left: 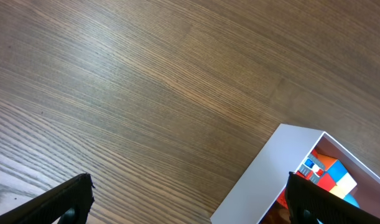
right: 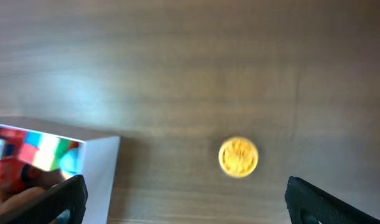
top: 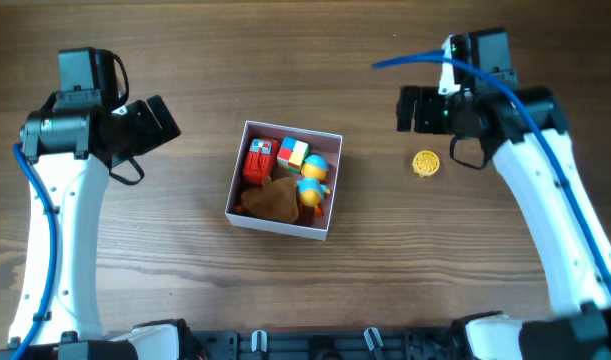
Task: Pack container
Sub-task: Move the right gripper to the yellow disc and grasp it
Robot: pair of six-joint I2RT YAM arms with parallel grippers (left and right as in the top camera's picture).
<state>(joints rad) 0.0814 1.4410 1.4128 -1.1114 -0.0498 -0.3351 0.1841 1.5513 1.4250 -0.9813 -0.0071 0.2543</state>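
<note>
Wood-grain tabletop [top: 185, 280] fills the scene, brown and streaky, and dead centre sits the container [top: 281, 226], a square shallow box with thin white walls. It's holding plenty: a red blocky toy [top: 258, 160], a multicoloured cube [top: 293, 152], a soft brown plush lump [top: 273, 198] and rounded yellow-and-blue toys [top: 313, 178], all inside the walls. Off to its right, well apart on bare wood, lies a small round yellow disc [top: 425, 163] with a bumpy face. The left gripper [left: 190, 210] hangs off the box's left side, jaws spread wide with nothing between them, and the container's smooth white corner pokes in beside one finger. The right gripper [right: 186, 208] hovers near the disc, also wide and empty. Its view is blurred, but the disc shows clear of both fingers. A blue cable [top: 415, 58] loops over the right arm.
</note>
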